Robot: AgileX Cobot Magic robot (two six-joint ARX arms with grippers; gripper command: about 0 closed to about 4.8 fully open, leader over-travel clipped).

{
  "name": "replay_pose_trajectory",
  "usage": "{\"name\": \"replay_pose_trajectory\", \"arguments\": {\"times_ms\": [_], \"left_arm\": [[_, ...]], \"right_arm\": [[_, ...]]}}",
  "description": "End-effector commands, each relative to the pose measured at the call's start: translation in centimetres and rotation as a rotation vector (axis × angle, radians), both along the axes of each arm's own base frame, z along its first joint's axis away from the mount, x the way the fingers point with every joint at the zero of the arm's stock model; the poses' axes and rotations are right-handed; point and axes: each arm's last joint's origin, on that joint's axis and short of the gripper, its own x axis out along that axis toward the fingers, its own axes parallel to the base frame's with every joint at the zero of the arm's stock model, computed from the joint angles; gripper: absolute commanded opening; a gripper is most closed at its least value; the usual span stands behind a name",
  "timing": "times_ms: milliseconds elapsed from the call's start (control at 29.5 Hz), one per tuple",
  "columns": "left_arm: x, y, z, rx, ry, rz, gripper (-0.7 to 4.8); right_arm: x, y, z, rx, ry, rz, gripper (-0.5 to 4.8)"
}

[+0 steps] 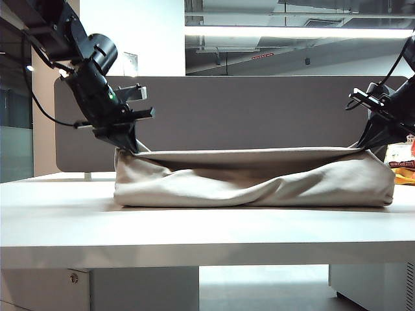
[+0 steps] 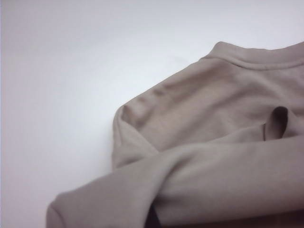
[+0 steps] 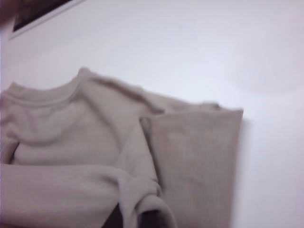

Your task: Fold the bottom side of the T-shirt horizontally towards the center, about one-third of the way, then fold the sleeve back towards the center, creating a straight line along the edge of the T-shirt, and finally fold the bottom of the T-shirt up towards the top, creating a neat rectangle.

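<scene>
The beige T-shirt point(image 1: 259, 181) lies across the white table point(image 1: 194, 227), with its upper edge lifted into a taut line between the two arms. My left gripper point(image 1: 133, 148) is shut on the left end of that raised edge. At the right end my right gripper point(image 1: 366, 144) pinches the same edge. In the left wrist view the T-shirt point(image 2: 213, 123) shows its collar point(image 2: 251, 59), and a held fold of cloth hides the jaws. In the right wrist view the T-shirt point(image 3: 95, 133) has a side panel point(image 3: 194, 156) folded inward, and draped cloth again covers the jaws.
A grey partition panel point(image 1: 246, 110) stands right behind the table. An orange and yellow packet point(image 1: 402, 162) sits at the far right, beside the shirt. Bare table top stretches from the shirt to the front edge point(image 1: 194, 256).
</scene>
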Motion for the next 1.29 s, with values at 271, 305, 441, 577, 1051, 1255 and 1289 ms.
{"name": "replay_pose_trajectory", "arguments": {"times_ms": [271,305,441,577,1051,1255,1289], "left_arm": [[1.1,-0.3,-2.9,-0.028,0.038,-0.004,-0.05],[1.2,-0.3,-3.0,-0.028,0.036,-0.005,-0.05],[1.4,-0.4,-2.9,-0.033,0.013,-0.005,0.42],[1.7,-0.4,-2.0,-0.033,-0.018,0.000,3.12],[1.3,-1.0,2.9,-0.214,0.115,-0.042,4.69],[-1.4,-6.7,1.3,-0.135,0.249,-0.278,0.55],[-1.6,-7.4,1.3,-0.132,0.248,-0.292,0.32]], "right_arm": [[2.3,0.4,0.2,-0.014,-0.058,0.012,-0.05],[2.4,0.7,0.2,-0.017,-0.062,0.015,-0.05],[2.7,1.1,0.0,-0.019,-0.083,0.028,0.36],[3.0,1.2,0.4,-0.026,-0.133,0.025,3.46],[2.3,2.5,0.8,0.168,-0.061,0.224,0.25],[1.4,7.7,0.0,0.161,0.054,0.344,-0.02],[1.3,8.6,-0.2,0.142,0.064,0.355,-0.02]]}}
